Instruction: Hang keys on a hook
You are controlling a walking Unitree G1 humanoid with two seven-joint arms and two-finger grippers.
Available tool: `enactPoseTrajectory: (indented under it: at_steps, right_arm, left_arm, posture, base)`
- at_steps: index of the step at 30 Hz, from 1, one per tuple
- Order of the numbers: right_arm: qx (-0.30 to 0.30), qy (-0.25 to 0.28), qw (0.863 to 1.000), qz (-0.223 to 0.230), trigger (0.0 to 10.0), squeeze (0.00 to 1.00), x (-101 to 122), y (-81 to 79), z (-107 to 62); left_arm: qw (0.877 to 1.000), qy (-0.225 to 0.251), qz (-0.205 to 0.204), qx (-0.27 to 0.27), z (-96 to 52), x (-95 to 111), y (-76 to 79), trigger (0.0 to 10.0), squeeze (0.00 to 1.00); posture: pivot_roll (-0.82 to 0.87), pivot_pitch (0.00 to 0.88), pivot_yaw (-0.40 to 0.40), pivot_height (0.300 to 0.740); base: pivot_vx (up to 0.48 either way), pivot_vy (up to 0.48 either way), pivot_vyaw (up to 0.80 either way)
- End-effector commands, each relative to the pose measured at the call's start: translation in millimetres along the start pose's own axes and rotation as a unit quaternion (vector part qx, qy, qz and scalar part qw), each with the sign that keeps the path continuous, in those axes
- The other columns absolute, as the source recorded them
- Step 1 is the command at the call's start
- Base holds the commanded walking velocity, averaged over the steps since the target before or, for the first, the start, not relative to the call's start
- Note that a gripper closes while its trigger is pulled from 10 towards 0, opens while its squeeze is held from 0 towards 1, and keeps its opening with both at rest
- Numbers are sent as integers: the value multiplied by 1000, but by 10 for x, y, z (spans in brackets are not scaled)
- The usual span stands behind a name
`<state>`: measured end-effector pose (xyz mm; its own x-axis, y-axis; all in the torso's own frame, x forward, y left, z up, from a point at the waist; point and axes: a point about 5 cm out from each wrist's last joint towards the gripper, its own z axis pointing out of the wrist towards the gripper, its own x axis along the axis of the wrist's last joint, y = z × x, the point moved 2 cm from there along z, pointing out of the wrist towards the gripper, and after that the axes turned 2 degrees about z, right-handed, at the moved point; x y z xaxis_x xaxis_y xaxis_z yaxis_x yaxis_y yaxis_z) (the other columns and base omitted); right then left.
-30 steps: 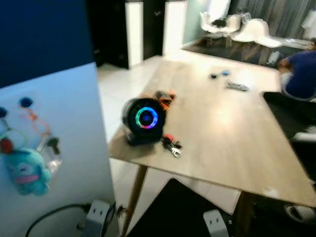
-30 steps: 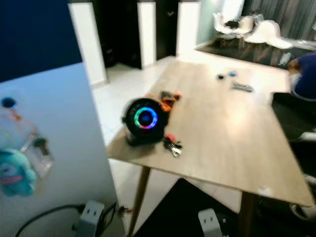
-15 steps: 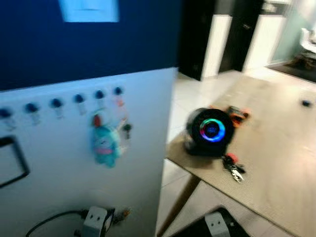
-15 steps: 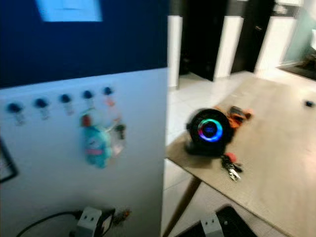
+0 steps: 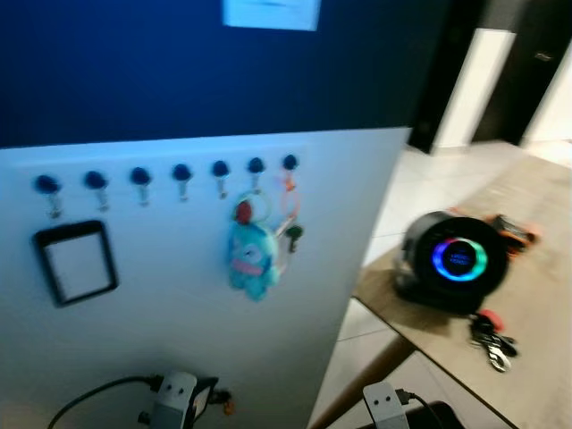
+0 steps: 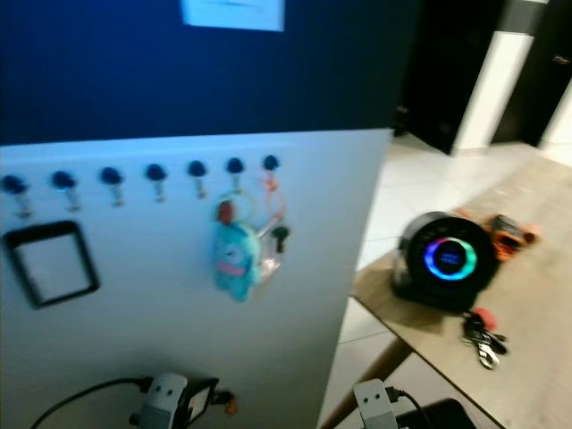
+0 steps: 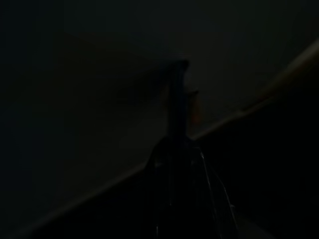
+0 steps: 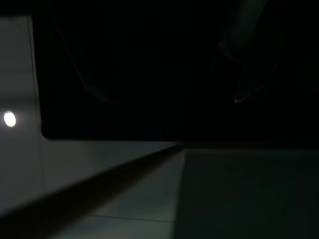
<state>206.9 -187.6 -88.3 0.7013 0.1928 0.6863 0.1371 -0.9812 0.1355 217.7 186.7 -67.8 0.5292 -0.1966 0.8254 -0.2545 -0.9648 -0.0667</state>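
Note:
A white panel (image 5: 179, 331) carries a row of blue hooks (image 5: 182, 172). A blue plush keychain (image 5: 252, 255) hangs from one of the right-hand hooks. Beside it, a dark key on an orange strap (image 5: 291, 234) hangs from the last hook. A bunch of keys with a red fob (image 5: 490, 338) lies on the wooden table (image 5: 545, 286) at the right, in front of a round black speaker (image 5: 456, 259) with a glowing ring. Both arms hang low, and their silver wrist parts (image 5: 174, 398) (image 5: 382, 404) show at the bottom edge. The left gripper (image 7: 178, 74) is a dark shape in the left wrist view.
A black-framed plate (image 5: 79, 263) is fixed on the panel's left part. A black cable (image 5: 89, 398) runs along the bottom. An orange and black item (image 5: 514, 231) lies behind the speaker. Pale tiled floor (image 5: 420, 179) lies between the panel and the table.
The camera has swung left. The panel with its hooks now takes up most of the view, while the table, speaker and keys have shifted to the right edge.

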Motion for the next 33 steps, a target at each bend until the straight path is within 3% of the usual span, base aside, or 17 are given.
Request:
enactPoseTrajectory:
  at_steps: [1, 24, 33]
  right_arm:
    - [-1, -4, 1000, 4, 10000, 0, -12, -5, -1]
    - [1, -5, 1000, 5, 10000, 0, -27, -23, -5]
    - [-5, -8, 1000, 25, 10000, 0, -41, -1, -9]
  left_arm:
    - [1000, 5, -4, 12, -1, 31, -72, 10000, 0]
    - [1000, -7, -10, 5, 1, 10, -80, 10000, 0]
    - [1000, -6, -14, 2, 3, 11, -64, 10000, 0]
  posture:
    - [101, 18, -47, 740]
    - [101, 23, -45, 740]
    - [100, 24, -44, 740]
  base:
    - [0, 0, 800]
    - [0, 0, 723]
    - [0, 0, 96]
